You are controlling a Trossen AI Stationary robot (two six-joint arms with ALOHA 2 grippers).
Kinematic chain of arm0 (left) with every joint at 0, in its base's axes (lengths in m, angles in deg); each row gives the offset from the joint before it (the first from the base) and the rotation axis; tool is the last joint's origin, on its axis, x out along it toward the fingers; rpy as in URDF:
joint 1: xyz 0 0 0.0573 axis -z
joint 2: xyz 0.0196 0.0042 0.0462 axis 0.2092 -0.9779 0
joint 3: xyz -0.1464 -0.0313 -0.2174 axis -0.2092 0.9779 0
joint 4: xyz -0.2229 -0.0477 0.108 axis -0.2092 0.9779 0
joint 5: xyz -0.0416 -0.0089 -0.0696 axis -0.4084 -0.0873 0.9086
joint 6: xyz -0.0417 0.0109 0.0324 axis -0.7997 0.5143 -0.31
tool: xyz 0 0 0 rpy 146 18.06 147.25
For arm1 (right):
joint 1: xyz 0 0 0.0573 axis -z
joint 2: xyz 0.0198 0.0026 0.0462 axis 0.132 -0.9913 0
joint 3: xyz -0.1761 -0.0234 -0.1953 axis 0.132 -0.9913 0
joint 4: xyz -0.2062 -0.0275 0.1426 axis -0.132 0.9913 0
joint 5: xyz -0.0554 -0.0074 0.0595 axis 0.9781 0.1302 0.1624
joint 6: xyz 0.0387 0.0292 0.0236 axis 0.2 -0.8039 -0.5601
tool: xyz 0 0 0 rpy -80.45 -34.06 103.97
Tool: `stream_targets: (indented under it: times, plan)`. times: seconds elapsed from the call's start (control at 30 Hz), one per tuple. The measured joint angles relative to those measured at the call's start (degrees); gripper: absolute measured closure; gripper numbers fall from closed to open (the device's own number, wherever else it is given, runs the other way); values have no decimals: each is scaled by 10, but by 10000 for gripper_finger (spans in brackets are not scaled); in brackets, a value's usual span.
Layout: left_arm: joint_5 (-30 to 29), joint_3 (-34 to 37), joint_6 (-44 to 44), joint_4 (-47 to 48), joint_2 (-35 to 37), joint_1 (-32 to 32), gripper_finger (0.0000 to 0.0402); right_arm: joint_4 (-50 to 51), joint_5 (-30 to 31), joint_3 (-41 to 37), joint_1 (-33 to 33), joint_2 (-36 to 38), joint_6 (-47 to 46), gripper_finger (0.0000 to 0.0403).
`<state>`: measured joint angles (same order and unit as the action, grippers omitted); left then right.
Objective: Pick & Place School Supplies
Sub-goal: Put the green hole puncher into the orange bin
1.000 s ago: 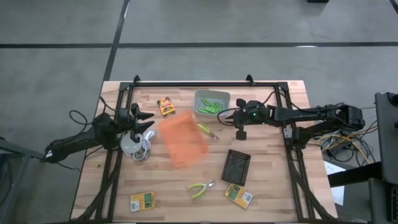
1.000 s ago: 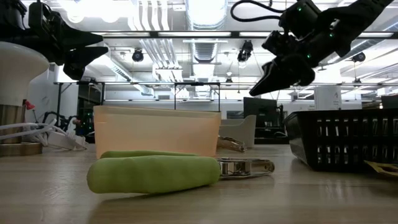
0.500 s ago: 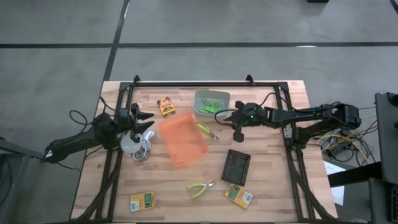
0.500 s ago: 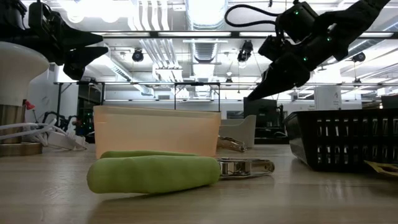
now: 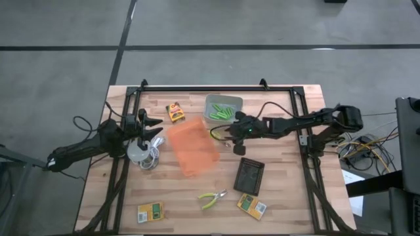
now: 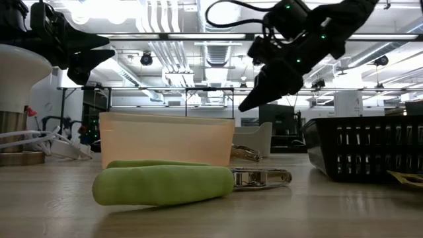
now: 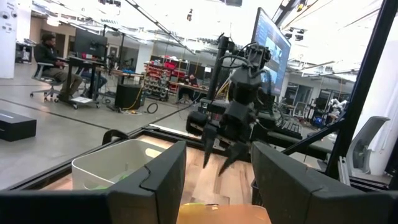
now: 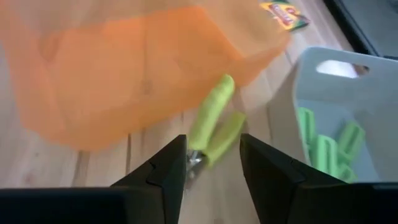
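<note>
The grey bin [image 5: 224, 107] at the far edge of the tabletop [image 5: 289, 190] holds several lime-green sticks [image 5: 223, 113]; the right wrist view shows them lying loose against its wall; the orange bin [image 5: 192, 145] beside it is translucent and nothing can be made out inside it; the black mesh basket [image 5: 249, 175] nearer the front hides its contents. The right gripper [image 5: 231, 136] hangs just above the green-handled pliers [image 5: 218, 136] that lie between the orange and grey bins, its jaws parted with nothing between them; the tool's metal tip is cut off behind those fingers in the wrist view. The left gripper [image 5: 155, 126] waits partly open and empty above the white round thing with coiled cable [image 5: 140, 153]. A second pair of pliers [image 5: 212, 198] and two printed boxes [image 5: 151, 212] [image 5: 251, 206] lie near the front; a small crayon box [image 5: 174, 111] lies far back.
</note>
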<state>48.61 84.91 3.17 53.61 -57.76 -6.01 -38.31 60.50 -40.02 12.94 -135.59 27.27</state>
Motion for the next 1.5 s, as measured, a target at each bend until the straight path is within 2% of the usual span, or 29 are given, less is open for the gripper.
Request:
stream_targets:
  times: [0.3, 0.7, 1.13, 1.23, 1.4, 1.5]
  plan:
    - [0, 0, 0, 0, 0, 0, 214, 0, 18, 43, -19, -70, -13, 248]
    - [0, 0, 0, 0, 0, 0, 213, -16, 45, 44, -21, -108, -48, 248]
    - [0, 0, 0, 0, 0, 0, 213, -16, 39, 53, -14, -116, -52, 248]
    - [0, 0, 0, 0, 0, 0, 214, -92, 25, 20, -12, -115, -51, 248]
    - [0, 0, 0, 0, 0, 0, 214, -320, 23, -72, -12, -112, -57, 248]
    - [0, 0, 0, 0, 0, 0, 213, -390, 23, -114, -12, -112, -43, 248]
